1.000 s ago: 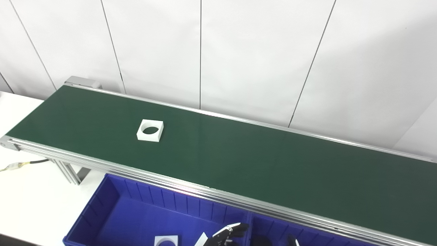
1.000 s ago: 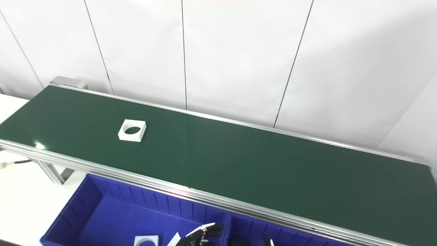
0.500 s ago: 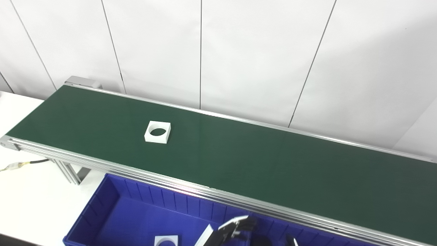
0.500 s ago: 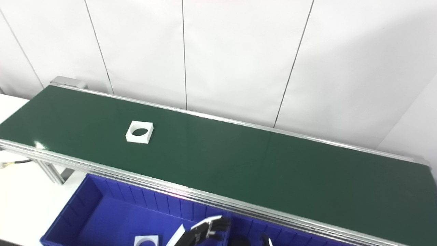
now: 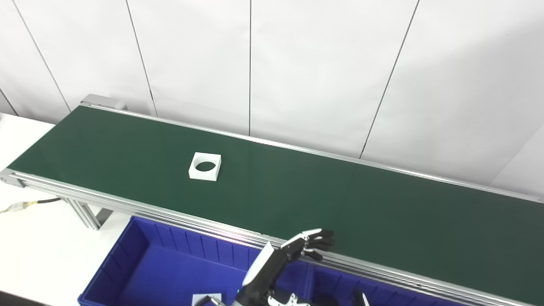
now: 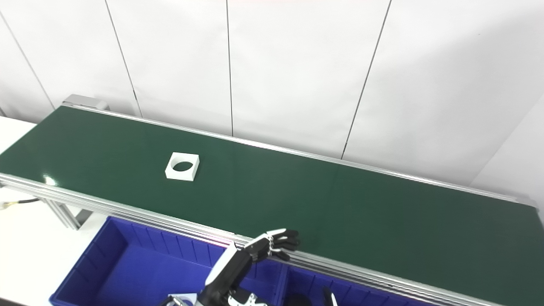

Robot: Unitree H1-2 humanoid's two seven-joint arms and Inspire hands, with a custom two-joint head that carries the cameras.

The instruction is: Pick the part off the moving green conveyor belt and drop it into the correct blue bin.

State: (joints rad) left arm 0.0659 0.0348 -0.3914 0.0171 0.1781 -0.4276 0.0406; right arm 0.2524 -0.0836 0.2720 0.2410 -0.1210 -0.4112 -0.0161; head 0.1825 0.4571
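Left eye view: left hand (image 5: 307, 246) fingers spread, empty, above belt edge (image 5: 238, 231); no writing legible

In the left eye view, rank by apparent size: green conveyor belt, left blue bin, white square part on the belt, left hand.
1. Green conveyor belt
2. Left blue bin, partly cropped
3. Left hand
4. White square part

A white panelled wall (image 5: 314, 72), divided by thin dark vertical seams, fills the far side of the scene. A white tabletop (image 5: 38, 242) lies at the near left. Across it, at the left edge, runs a black cable with a pale connector (image 5: 19, 206), ending near the grey aluminium support leg (image 5: 87, 214).
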